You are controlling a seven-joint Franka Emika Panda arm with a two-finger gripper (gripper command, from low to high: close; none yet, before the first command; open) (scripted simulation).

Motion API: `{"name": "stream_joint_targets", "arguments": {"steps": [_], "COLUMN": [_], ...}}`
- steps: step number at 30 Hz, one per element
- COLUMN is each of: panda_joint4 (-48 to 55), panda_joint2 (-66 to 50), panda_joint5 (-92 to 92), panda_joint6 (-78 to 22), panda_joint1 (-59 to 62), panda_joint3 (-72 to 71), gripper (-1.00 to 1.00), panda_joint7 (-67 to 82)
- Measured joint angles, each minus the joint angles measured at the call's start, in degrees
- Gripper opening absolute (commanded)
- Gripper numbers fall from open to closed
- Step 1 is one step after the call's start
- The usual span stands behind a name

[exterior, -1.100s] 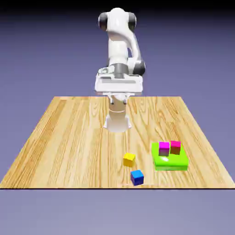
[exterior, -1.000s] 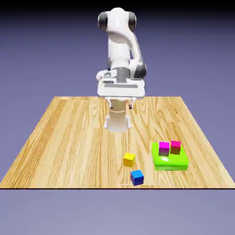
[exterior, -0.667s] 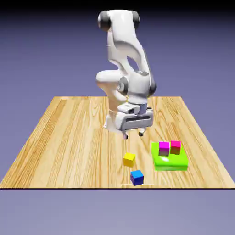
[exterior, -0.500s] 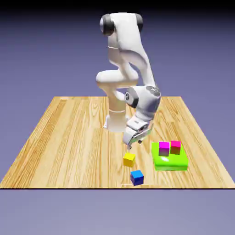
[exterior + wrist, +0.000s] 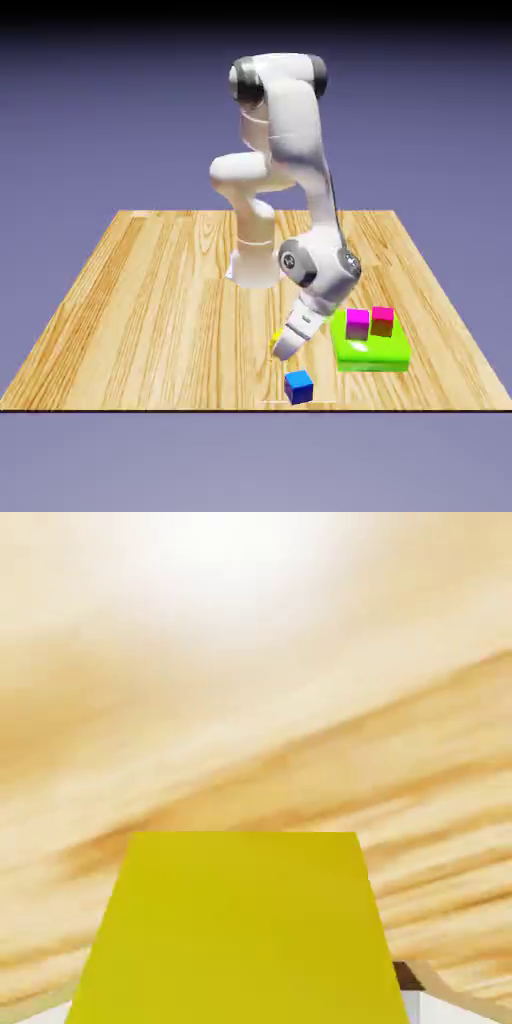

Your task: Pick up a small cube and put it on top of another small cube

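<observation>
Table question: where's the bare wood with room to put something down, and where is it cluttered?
The table's whole exterior-view left half is bare, as is the far strip right of the robot's base. It is crowded near the front right: the blue cube, the green block bearing two pink cubes, and the end effector over the yellow cube.

The arm is folded forward and down from its upper joint, the forearm descending steeply to a rounded wrist. Below the wrist the hand points downward at a slant, tilted toward the exterior view's left, its tip low over the worktop. In the hand view one grey fingertip shows at the lower right corner; a sliver of the other shows at the lower left corner. The fingers are apart.
</observation>
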State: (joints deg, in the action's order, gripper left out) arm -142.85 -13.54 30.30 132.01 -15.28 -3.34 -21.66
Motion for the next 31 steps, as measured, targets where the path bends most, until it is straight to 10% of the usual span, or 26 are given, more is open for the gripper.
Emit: {"name": "stream_joint_targets", "arguments": {"steps": [10,25,26,31], "panda_joint4": [4.1,2.3,1.9,3.8], "panda_joint2": [13.6,7.7,6.4,12.6], "panda_joint5": [1.1,8.4,9.8,2.7], "panda_joint6": [-9.8,-3.6,-2.3,-8.7], "panda_joint1": [-5.8,-3.7,-3.9,-5.4], "panda_joint3": [-20.1,-18.2,-17.6,-20.2], "gripper": [-1.00,-1.00,1.00,1.00], "panda_joint7": [22.7,18.0,16.9,22.0]}}
